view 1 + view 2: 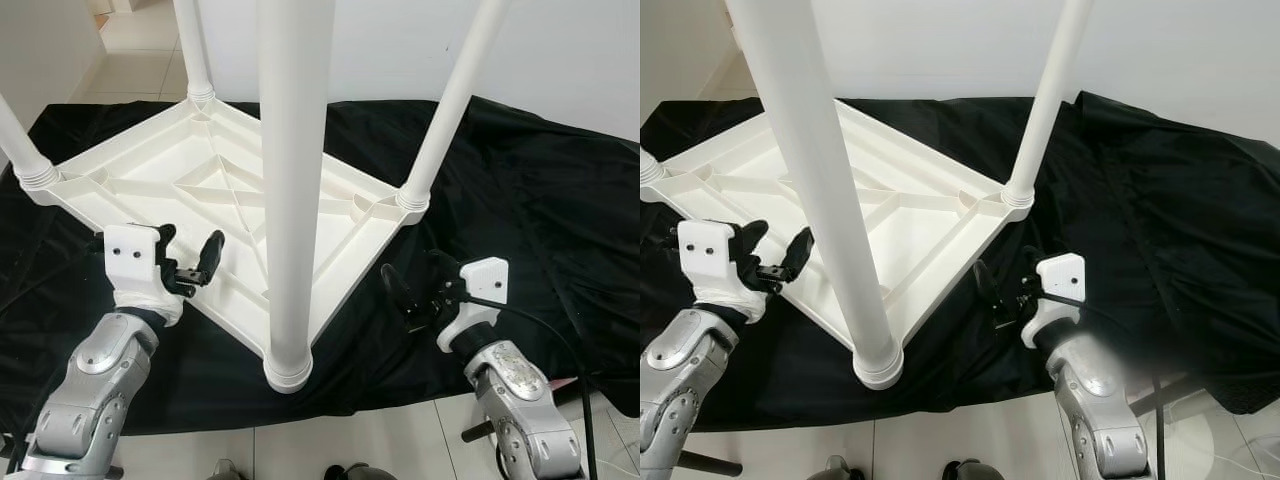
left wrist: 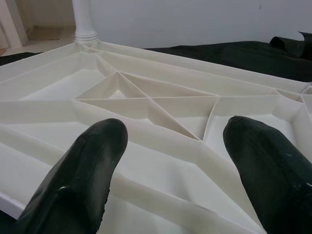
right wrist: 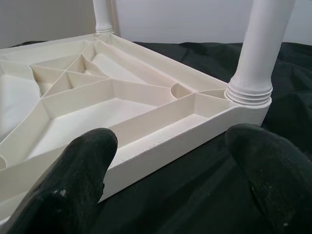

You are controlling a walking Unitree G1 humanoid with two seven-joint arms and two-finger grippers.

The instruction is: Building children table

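Observation:
A white plastic children's table [image 1: 170, 180] lies upside down on a black cloth [image 1: 530, 200], its ribbed underside facing up. Legs stand up from its corners: the near leg [image 1: 293, 200], the right leg [image 1: 445, 120], the back leg [image 1: 192, 50] and the left leg [image 1: 22, 150]. My left gripper [image 1: 190, 252] is open over the table's front-left rim, its fingers [image 2: 78, 180] spread above the ribs. My right gripper [image 1: 415, 282] is open just off the front-right edge, near the right leg's socket [image 3: 249, 92], touching nothing.
The black cloth covers a work table under and around the children's table and lies rumpled on the right. White floor tiles [image 1: 380, 440] run along the near edge. A white wall [image 1: 560, 50] stands behind, and a doorway [image 1: 130, 30] opens at the back left.

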